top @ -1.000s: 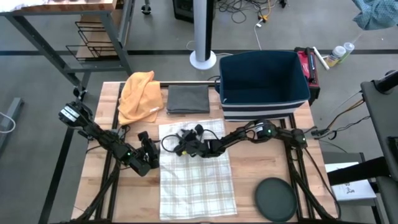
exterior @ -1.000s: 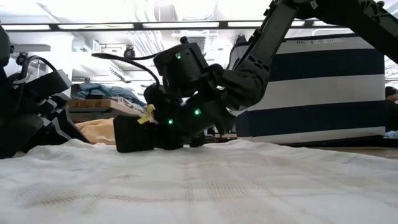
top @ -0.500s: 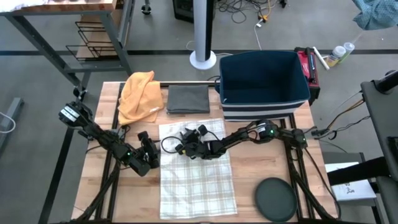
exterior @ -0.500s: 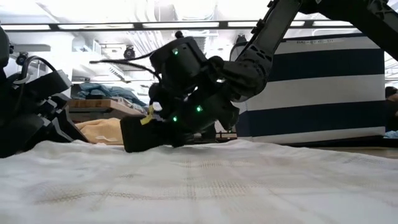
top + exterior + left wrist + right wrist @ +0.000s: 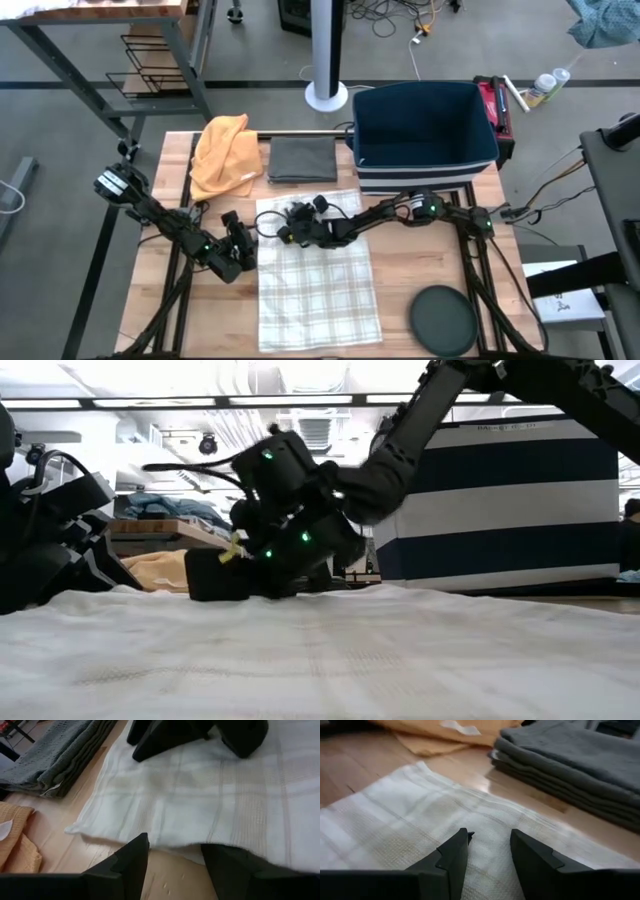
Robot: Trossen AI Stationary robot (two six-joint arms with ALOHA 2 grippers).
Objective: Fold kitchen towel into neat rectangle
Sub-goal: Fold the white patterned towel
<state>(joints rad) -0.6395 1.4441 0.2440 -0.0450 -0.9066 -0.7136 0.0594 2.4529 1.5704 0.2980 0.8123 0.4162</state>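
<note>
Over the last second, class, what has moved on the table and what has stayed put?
The right end effector slid over the plaid towel toward its far edge, open, gripping nothing. The left end effector stayed at the towel's left edge; the towel stayed flat.

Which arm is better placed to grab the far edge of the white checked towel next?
Right, probably: the right gripper hovers open over the white checked kitchen towel near its far edge; the left gripper waits beside its left edge.

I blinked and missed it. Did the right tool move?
Yes. The right tool slid over the checked towel toward the folded grey towel at the table's far edge.
</note>
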